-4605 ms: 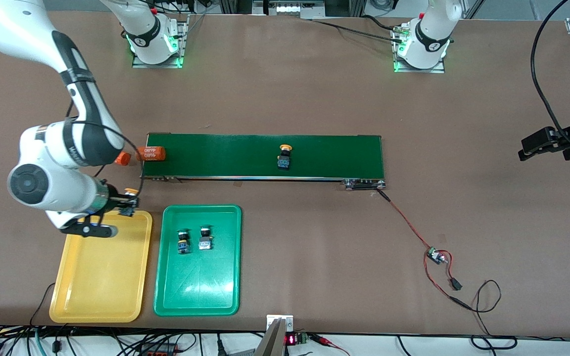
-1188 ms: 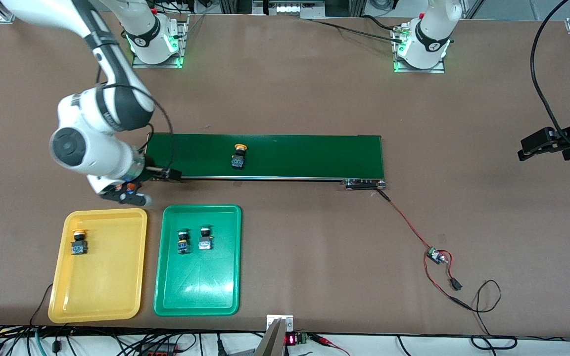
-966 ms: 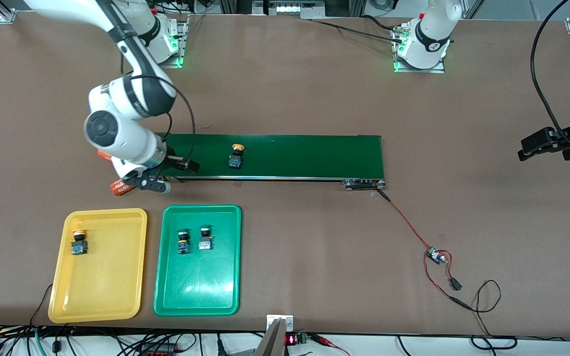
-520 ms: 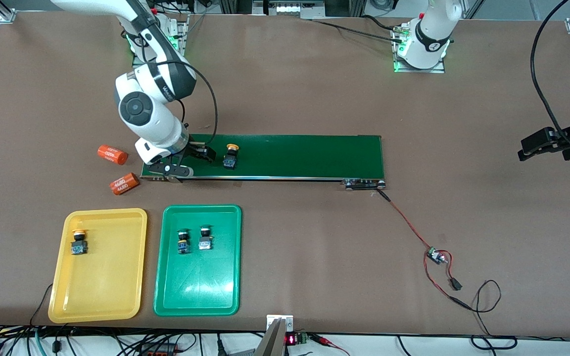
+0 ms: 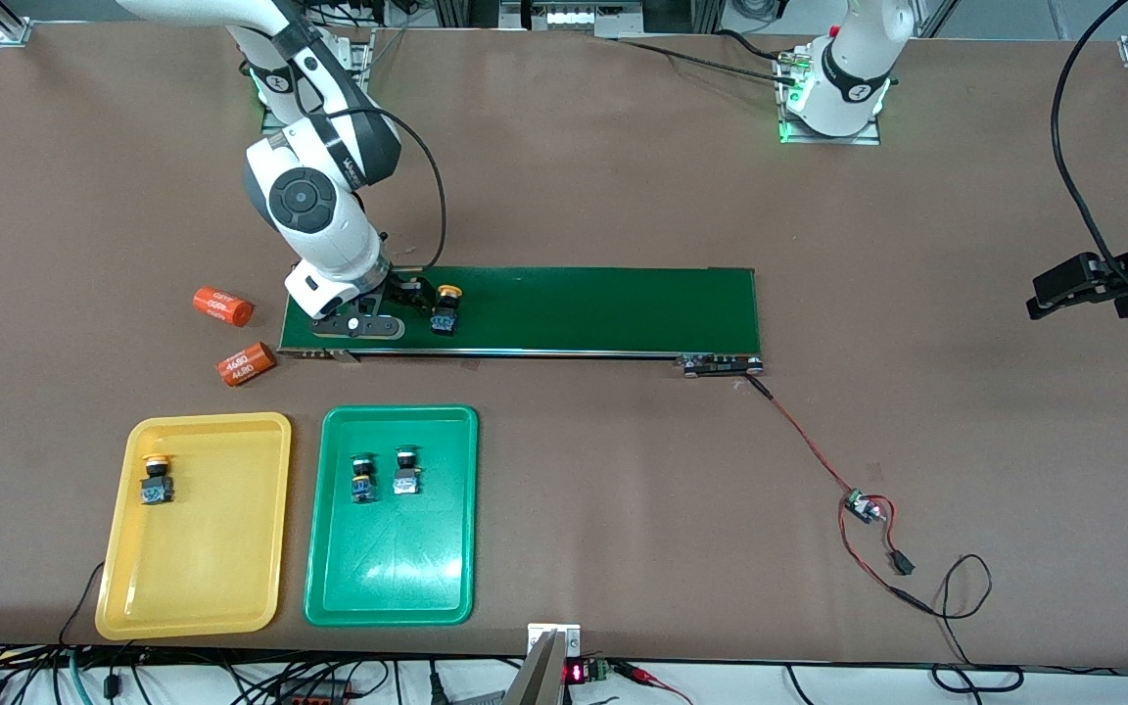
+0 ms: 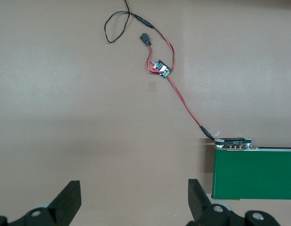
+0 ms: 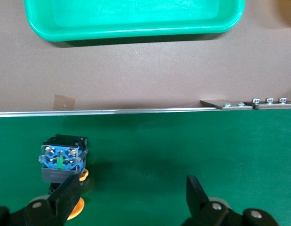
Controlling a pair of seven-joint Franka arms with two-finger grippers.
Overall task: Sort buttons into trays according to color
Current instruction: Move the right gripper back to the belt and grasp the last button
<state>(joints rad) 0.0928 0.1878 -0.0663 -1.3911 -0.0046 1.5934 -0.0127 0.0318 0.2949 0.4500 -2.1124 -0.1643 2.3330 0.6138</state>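
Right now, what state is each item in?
Right gripper: open, over the belt beside the yellow button.
Left gripper: open, waiting.
Belt button: lying loose.
Yellow tray: one yellow button.
Green tray: two buttons.

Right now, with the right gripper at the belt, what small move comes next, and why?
Probably shift the open right gripper sideways to centre on the yellow-capped button lying on the conveyor belt. In the right wrist view the button sits by one finger, not between both.
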